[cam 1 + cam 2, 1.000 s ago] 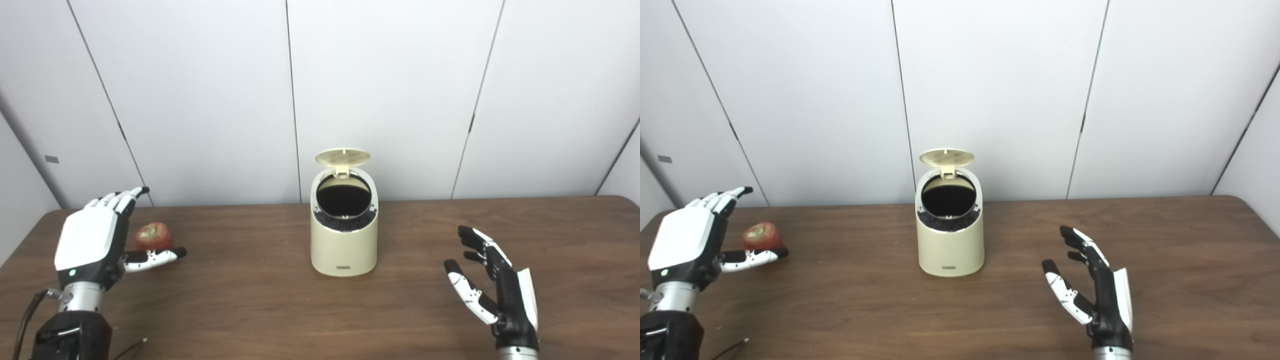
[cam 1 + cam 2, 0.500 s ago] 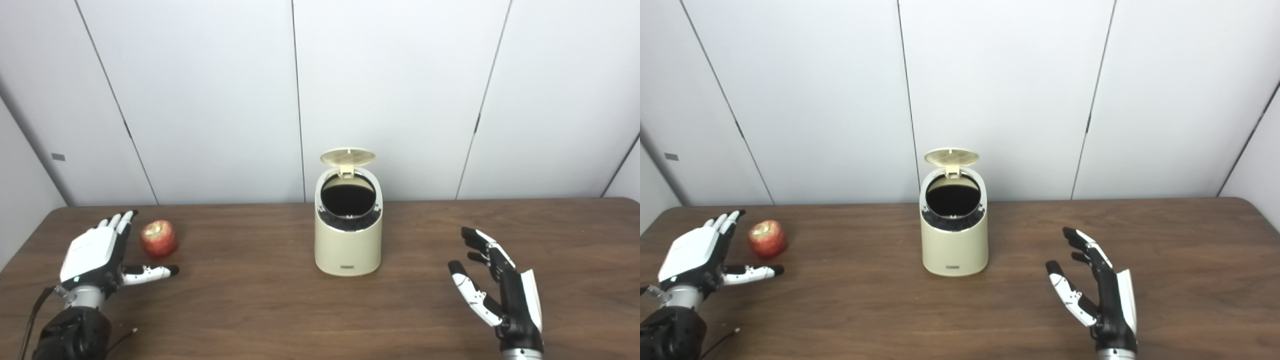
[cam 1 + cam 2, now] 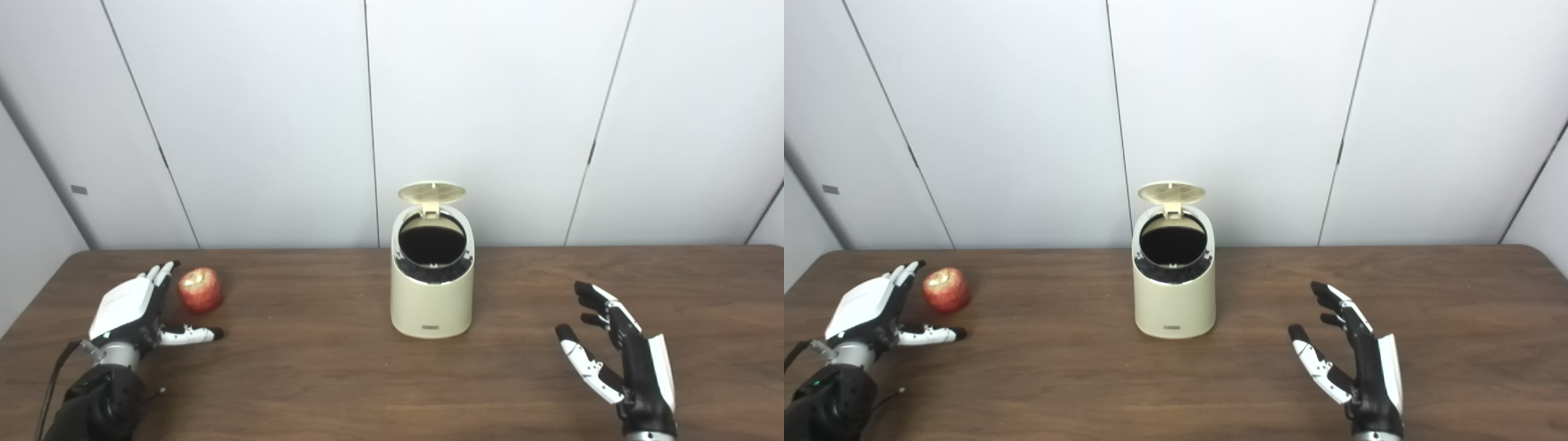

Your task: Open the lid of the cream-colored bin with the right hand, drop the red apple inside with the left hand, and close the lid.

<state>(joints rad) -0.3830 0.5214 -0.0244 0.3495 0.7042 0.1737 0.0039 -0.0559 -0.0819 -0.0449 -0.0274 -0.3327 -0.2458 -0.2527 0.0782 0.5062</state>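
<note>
Brown counter (image 3: 318,380): cream bin (image 3: 432,300) mid-back, lid (image 3: 432,192) up; red apple (image 3: 199,290) near left edge beside left hand (image 3: 125,306), fingers wide; right hand (image 3: 625,361) fingers part open, empty.

Bare desk (image 3: 318,367) lies open between the apple (image 3: 199,290) at nine o'clock and the bin (image 3: 432,293) at the centre, whose raised lid (image 3: 432,192) leaves its mouth clear from the front, while the wall (image 3: 490,110) at twelve o'clock closes the back.
</note>
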